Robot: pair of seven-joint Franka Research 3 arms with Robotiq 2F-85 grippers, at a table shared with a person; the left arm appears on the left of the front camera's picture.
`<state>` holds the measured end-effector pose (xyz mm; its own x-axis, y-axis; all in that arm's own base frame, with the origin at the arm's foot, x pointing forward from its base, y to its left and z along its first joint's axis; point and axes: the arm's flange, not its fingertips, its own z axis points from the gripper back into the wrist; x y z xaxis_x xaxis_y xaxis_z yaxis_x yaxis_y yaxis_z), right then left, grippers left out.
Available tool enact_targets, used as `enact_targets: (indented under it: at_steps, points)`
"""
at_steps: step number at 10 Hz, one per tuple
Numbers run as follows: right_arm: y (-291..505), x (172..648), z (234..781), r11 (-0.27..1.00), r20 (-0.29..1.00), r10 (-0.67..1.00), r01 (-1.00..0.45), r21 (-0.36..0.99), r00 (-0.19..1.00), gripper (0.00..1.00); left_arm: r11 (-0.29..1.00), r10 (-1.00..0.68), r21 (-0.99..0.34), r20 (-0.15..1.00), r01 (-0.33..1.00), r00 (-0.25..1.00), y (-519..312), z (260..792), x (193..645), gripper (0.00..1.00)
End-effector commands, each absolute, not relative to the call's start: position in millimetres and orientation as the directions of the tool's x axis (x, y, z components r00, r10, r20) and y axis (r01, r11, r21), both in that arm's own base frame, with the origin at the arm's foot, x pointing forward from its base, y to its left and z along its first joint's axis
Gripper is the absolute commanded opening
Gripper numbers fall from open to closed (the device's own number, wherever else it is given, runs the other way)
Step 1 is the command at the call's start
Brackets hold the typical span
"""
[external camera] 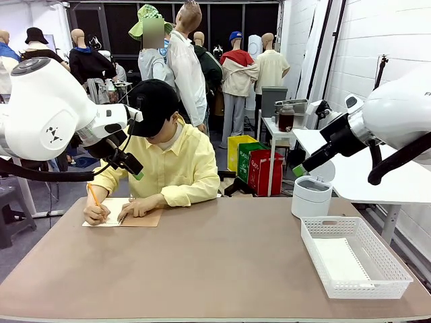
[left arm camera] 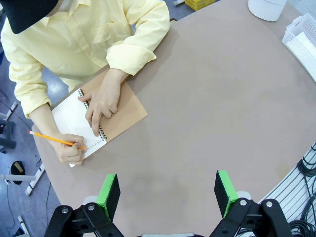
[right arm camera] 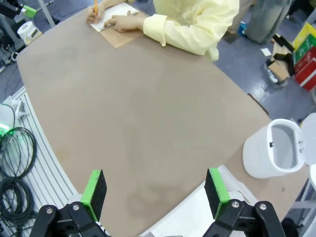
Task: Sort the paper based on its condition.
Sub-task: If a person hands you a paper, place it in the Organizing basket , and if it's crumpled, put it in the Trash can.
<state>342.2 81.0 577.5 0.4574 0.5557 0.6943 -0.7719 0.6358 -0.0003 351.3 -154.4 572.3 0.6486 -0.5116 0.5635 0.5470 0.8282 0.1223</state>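
Person in a yellow shirt [external camera: 178, 165] writes with an orange pencil [left arm camera: 52, 139] in a tan-covered spiral notebook [left arm camera: 121, 111] at the brown table's [external camera: 202, 262] far left, free hand [left arm camera: 101, 101] pinning it flat. The left arm's fingers [left arm camera: 108, 195] and right arm's fingers [right arm camera: 94, 193] hang wide apart over bare table, holding nothing, probably waiting for sheets. The paper [external camera: 340, 259] I can spot looks like a flat white sheet in the white mesh basket [external camera: 370, 288], beside an open white bin [external camera: 311, 198], maybe for wrinkled ones. Print on the red and green boxes [external camera: 262, 171] behind: partly readable.
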Motion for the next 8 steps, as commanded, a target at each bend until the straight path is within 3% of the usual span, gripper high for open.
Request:
enact_targets:
  at_steps: [1,8]
  points:
    - [81.3,341.9,577.3,0.633,0.696,0.555,-0.774,0.002,0.456,1.00,0.828,-0.512,0.123,0.565,0.547,0.648,-153.5,572.8,351.4,1.00]
    - [81.3,341.9,577.3,0.633,0.696,0.555,-0.774,0.002,0.456,1.00,0.828,-0.512,0.123,0.565,0.547,0.648,-153.5,572.8,351.4,1.00]
